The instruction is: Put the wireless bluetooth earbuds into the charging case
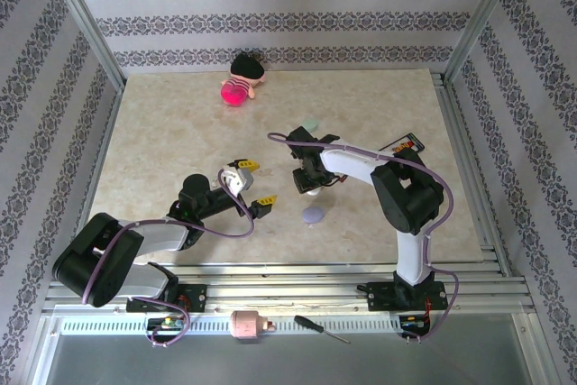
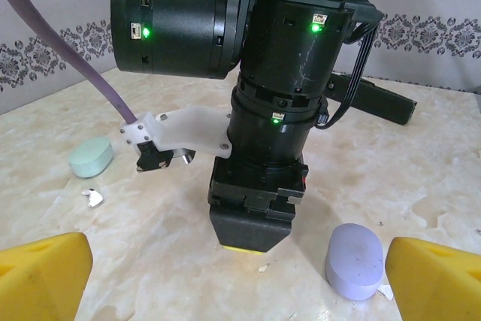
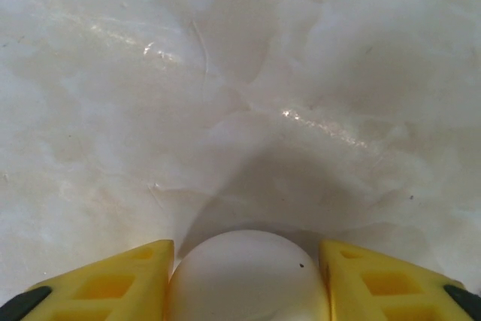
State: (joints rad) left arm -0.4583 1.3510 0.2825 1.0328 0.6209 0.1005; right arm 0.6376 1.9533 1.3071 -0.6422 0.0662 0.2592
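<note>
Gripping a white case (image 3: 248,272) at the bottom centre of the right wrist view, the right gripper (image 1: 309,185) has its yellow fingers (image 3: 113,283) set against both sides of the rounded shell. How firmly it holds cannot be told. The lower frame edge cuts the case off, so its long axis cannot be told.

The left gripper (image 1: 257,183) hangs wide open and holds nothing.

In the left wrist view a whitish earbud (image 2: 93,198) lies at centre left, just beside a mint case (image 2: 91,155). A lavender case (image 2: 354,261) lies at lower right.

Judgement: the earbud lies to the left of the right gripper in that view, and the right arm is nearer to it. No open cavity is visible on the white case.
</note>
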